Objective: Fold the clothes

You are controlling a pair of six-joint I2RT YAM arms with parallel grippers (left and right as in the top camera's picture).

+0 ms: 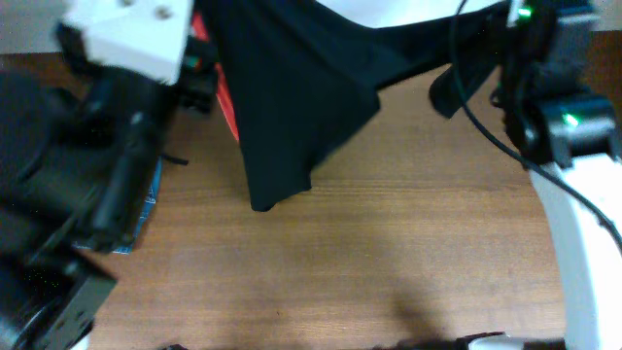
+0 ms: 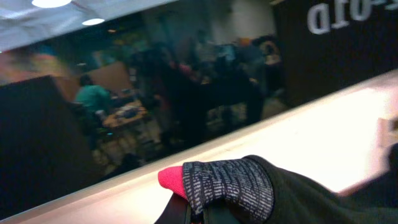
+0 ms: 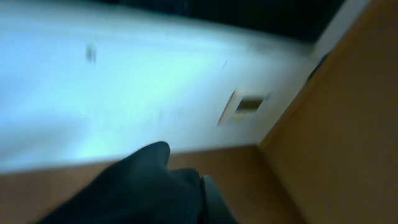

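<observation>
Left gripper [image 2: 198, 215] is clamped on the red and grey waistband [image 2: 227, 186] of the soft black long-legged garment [image 1: 292, 107], raised above the brown wooden table [image 1: 389, 262] (that wrist cam looks out at the room, so the wrist is pitched up). The garment's long axis runs left to right between your two arms. The top edge is strung across and a loose leg hangs down from the left end; can't tell if it touches the table. Right gripper [image 3: 200, 198] is closed on plain black cloth at the far end, also raised. Neither arm is nearer, each has an end. My read: the fold turns on carrying one end across to the other.
</observation>
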